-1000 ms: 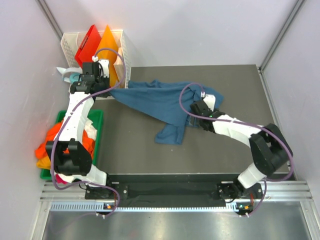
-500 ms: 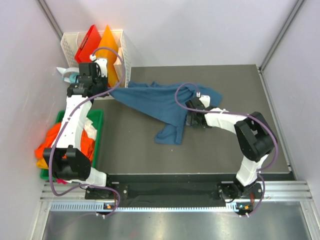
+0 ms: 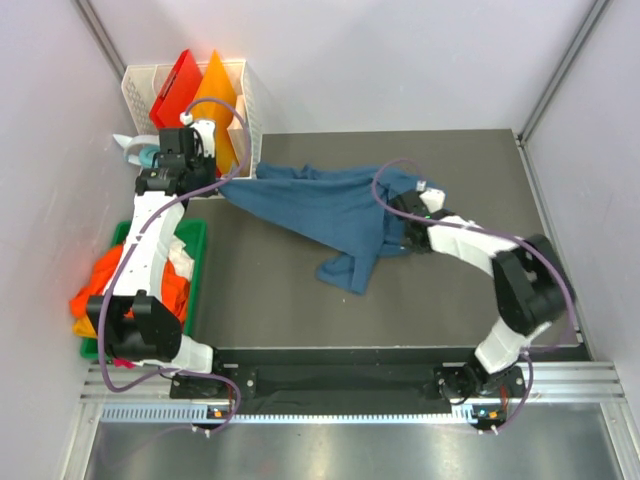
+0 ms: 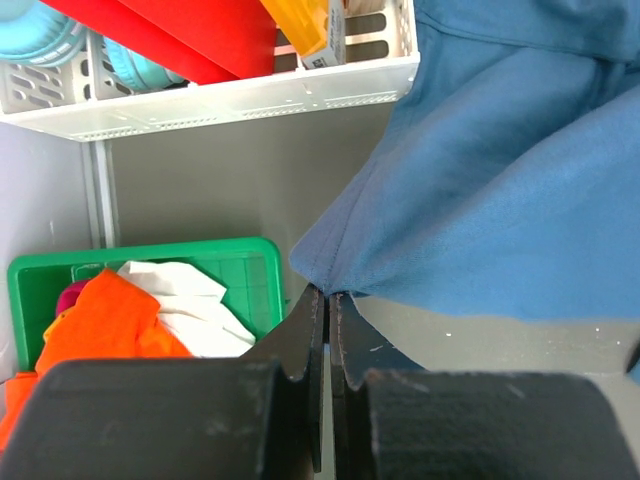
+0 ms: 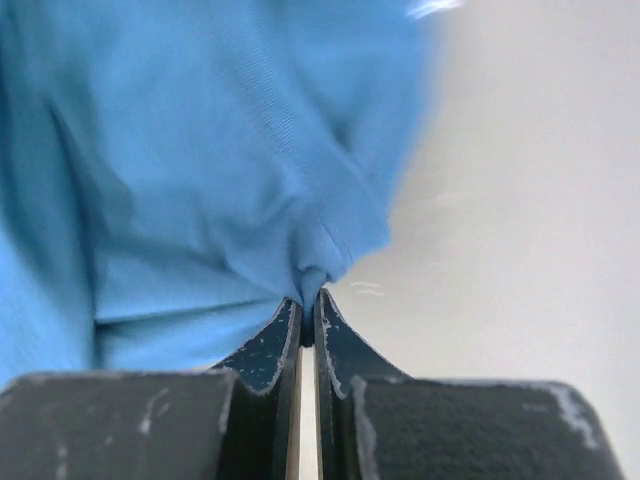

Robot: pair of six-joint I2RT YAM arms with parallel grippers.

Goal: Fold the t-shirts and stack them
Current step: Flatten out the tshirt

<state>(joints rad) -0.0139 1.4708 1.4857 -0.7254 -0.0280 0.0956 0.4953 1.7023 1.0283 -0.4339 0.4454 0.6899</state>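
Teal-blue t-shirt [image 3: 320, 205], soft and rumpled, sprawls across the far half of the dark matte table [image 3: 300, 310]. Left gripper [image 4: 327, 298] pinches its stitched left corner; right gripper [image 5: 308, 298] is clamped on a bunched fold at its right.

At the far left corner, just off the dark grey table mat [image 3: 450, 300], a white slotted rack [image 3: 250, 105] with a red board [image 3: 178, 85] and an orange board [image 3: 216, 85] on edge inside it, side by side, red to the left. Inside the rack, at its left end, something pale blue and rounded [image 3: 140, 152], too hidden to name. Along the mat's left edge, a green bin [image 3: 198, 270]; at the near edge, a black bar [image 3: 340, 380] and, nearer, a silver slotted rail [image 3: 330, 412]; all around, plain white walls [image 3: 400, 60].
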